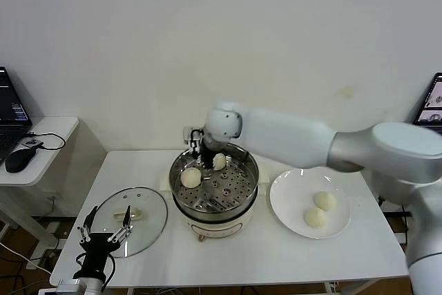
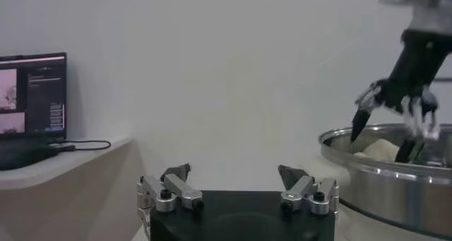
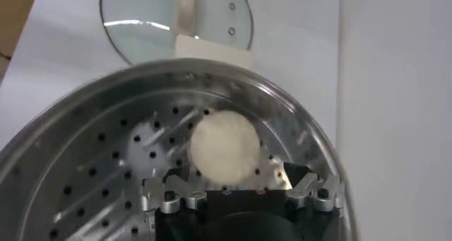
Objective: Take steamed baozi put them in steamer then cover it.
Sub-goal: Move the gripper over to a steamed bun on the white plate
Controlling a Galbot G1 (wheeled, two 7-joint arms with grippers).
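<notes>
At the table's front-left corner the left gripper [image 1: 103, 234] is idling, jaws apart, beside the glass cover [image 1: 131, 220]. Mid-table, the right gripper [image 1: 206, 157], fingers spread, is releasing a second baozi [image 1: 219, 162] into the steamer [image 1: 215, 186]; next it should fetch the two on the plate [image 1: 309, 204].

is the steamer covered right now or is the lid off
Off. The cover lies flat on the table to the robot's left of the steamer, whose perforated tray is exposed with two baozi on it.
</notes>
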